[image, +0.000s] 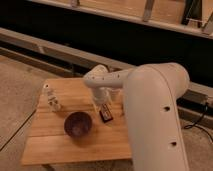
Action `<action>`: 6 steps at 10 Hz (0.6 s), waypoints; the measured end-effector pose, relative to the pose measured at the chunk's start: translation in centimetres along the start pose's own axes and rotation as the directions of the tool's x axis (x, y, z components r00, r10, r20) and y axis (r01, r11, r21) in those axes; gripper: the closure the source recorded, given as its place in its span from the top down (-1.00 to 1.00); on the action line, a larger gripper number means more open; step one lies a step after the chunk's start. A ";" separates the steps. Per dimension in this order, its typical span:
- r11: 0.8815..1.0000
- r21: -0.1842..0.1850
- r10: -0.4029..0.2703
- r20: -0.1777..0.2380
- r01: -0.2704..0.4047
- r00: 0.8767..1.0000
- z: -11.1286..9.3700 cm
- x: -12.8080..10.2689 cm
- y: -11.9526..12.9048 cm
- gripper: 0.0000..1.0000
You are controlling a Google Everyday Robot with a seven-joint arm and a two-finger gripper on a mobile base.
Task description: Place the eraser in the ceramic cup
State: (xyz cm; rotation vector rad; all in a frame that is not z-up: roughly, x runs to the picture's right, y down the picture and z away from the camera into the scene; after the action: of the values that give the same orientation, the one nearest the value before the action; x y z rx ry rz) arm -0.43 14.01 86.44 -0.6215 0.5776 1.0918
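My gripper [101, 103], jaws spread and empty, hangs just above the eraser [106, 114], whose long axis points toward the table's [50, 145] near edge.

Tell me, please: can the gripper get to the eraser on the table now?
Probably yes. The open gripper hangs right over the eraser, which lies flat on the table, and nothing stands between them. The bowl sits apart to one side.
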 end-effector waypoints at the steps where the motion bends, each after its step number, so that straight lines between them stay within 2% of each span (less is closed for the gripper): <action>1: 1.000 -0.006 0.009 0.002 -0.009 1.000 0.4 0.0 0.0 0.30; 3: 0.999 -0.023 0.028 0.001 -0.028 1.000 1.5 0.0 -0.3 0.30; 6: 0.998 -0.044 0.032 0.003 -0.032 0.999 2.1 -0.3 -0.7 0.30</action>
State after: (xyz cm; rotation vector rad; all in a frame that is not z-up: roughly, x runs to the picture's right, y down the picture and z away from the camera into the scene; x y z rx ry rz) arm 0.37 15.05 88.21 -0.6503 0.5628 1.1387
